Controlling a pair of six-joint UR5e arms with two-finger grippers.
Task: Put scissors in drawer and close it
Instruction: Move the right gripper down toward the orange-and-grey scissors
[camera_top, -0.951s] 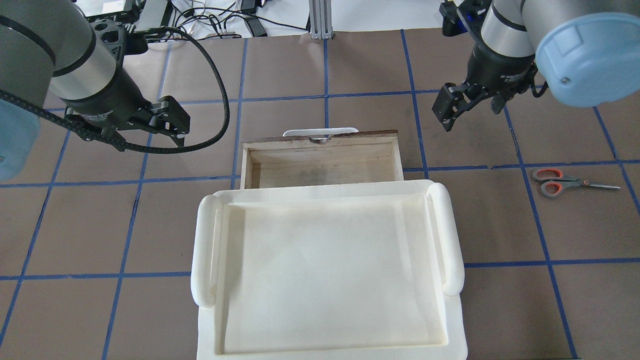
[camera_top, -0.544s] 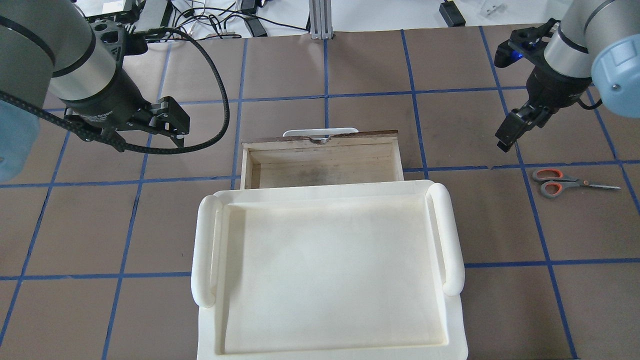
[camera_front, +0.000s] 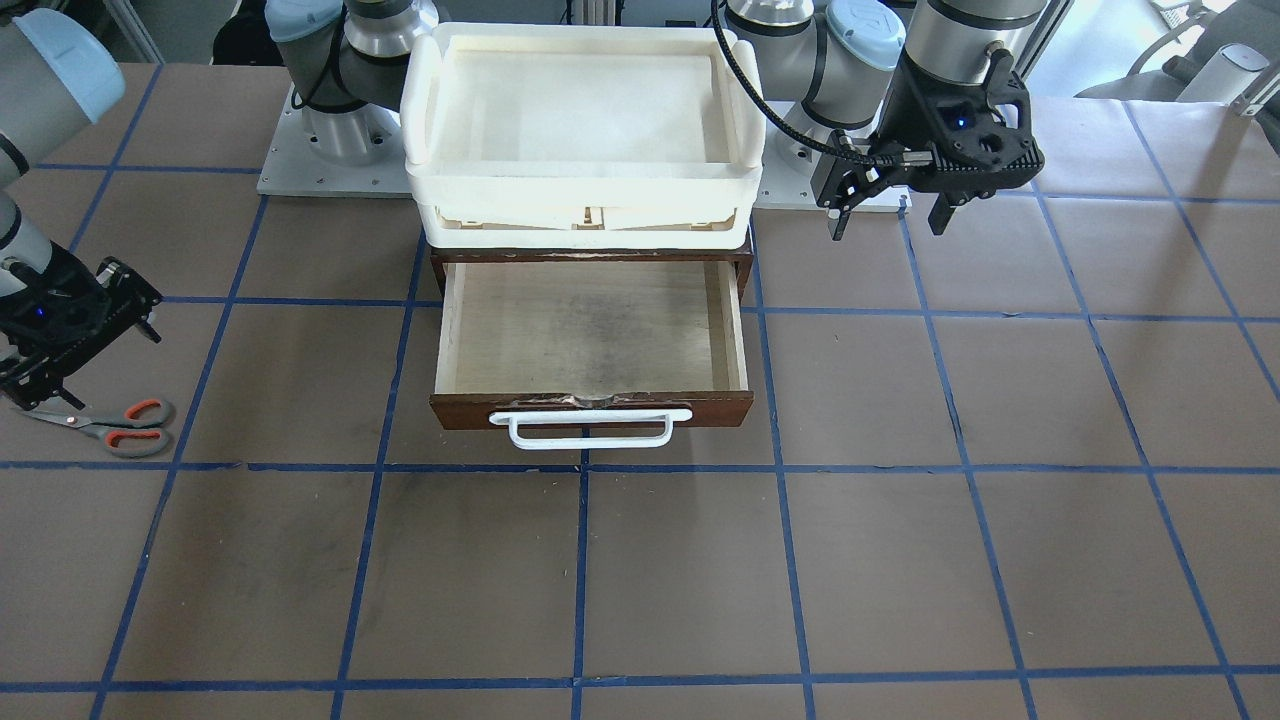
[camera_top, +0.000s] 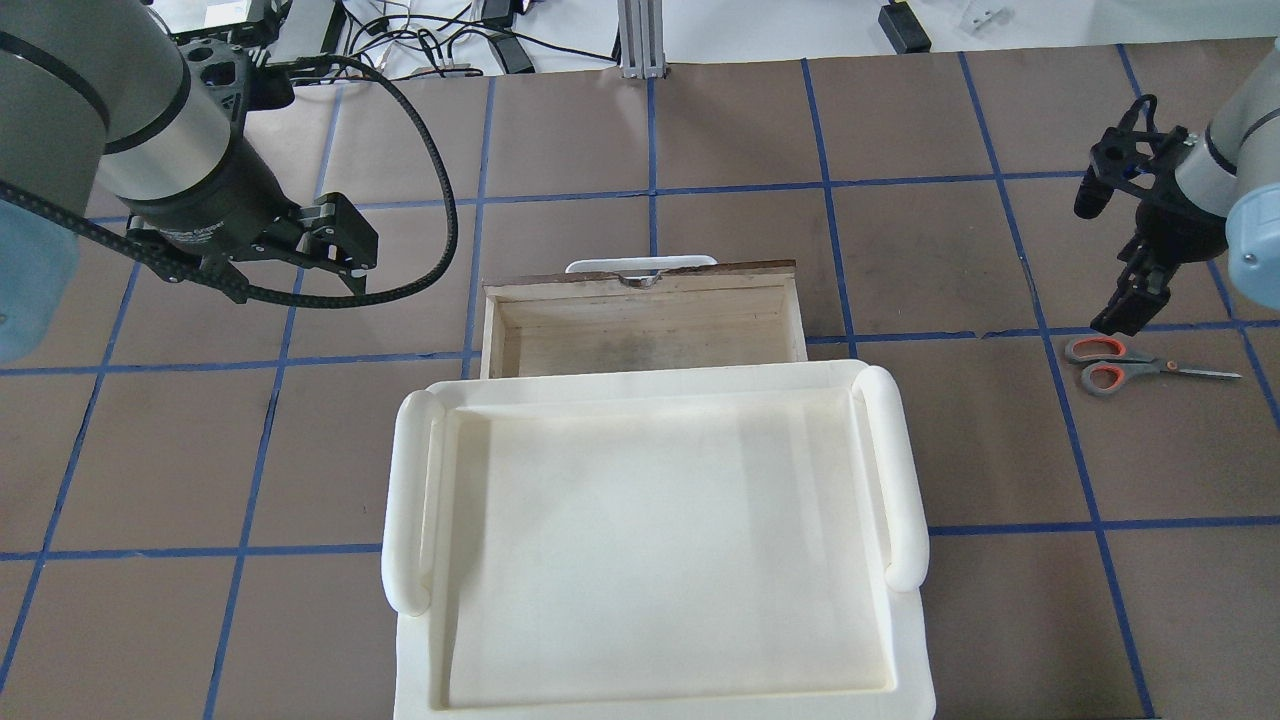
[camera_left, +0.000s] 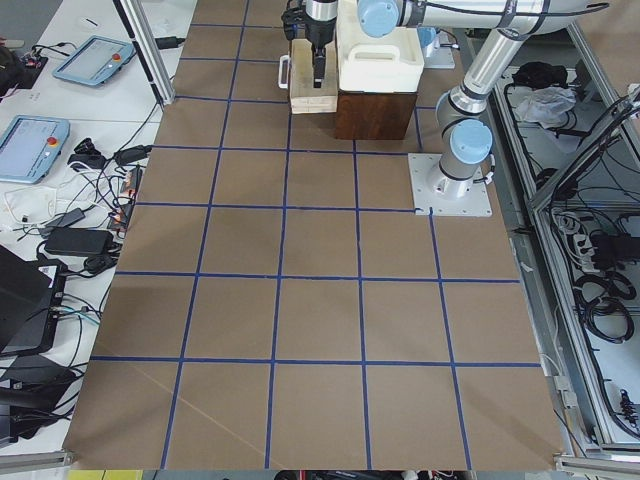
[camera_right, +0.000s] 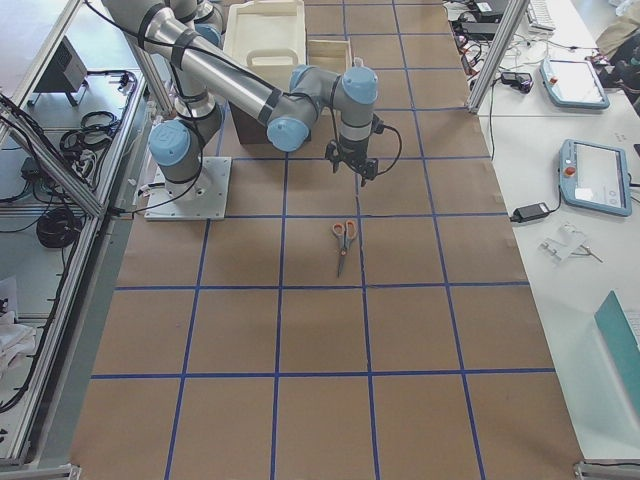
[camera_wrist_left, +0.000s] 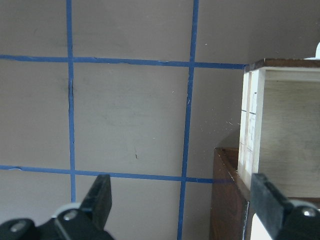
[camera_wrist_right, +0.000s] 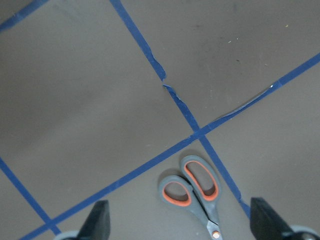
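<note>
On the desk (camera_top: 700, 130), the drawer (camera_front: 592, 330) stands pulled out, well away from the right tool (camera_top: 1128, 305). That tool is spread wide and holds nothing, and so is the left tool (camera_top: 340, 245). The scissors (camera_top: 1130, 368) lie flat, close under the right tool. I think it should line up over the handles, go down slowly, then pinch.

You saw matt pale plywood inside the dark-brown wooden drawer (camera_front: 720, 410), smooth cream plastic on the rectangular tray (camera_top: 660, 385), and dull brown paper taped across the counter (camera_front: 900, 560).
</note>
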